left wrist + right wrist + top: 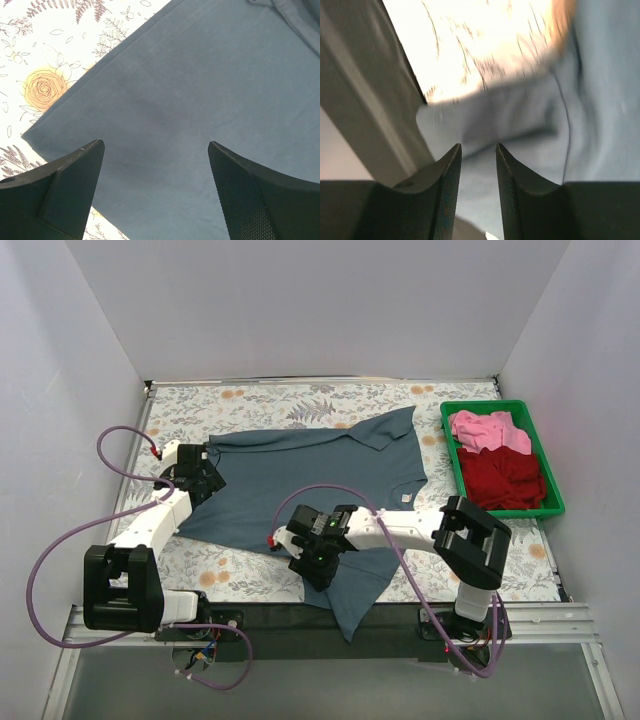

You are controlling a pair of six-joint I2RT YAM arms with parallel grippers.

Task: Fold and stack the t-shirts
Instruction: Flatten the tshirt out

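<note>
The large slate blue-grey t-shirt (pixel 310 485) lies spread on the floral table, one end hanging over the front edge. My left gripper (pixel 200 475) hovers over its left edge; in the left wrist view the gripper (pixel 155 145) is wide open above flat cloth (pixel 210 85), holding nothing. My right gripper (pixel 316 562) is over the shirt's near edge; in the blurred right wrist view the gripper (pixel 478 146) has a narrow gap between its jaws above the cloth (pixel 530 125), with nothing clearly pinched. The pink t-shirt (pixel 480 430) and dark red t-shirt (pixel 505 480) lie crumpled in the bin.
The green plastic bin (pixel 552 495) stands at the right edge of the table. The floral table cover (pixel 250 400) shows behind and to the left of the shirt. A dark strip (pixel 270 615) runs along the front edge. White walls close in three sides.
</note>
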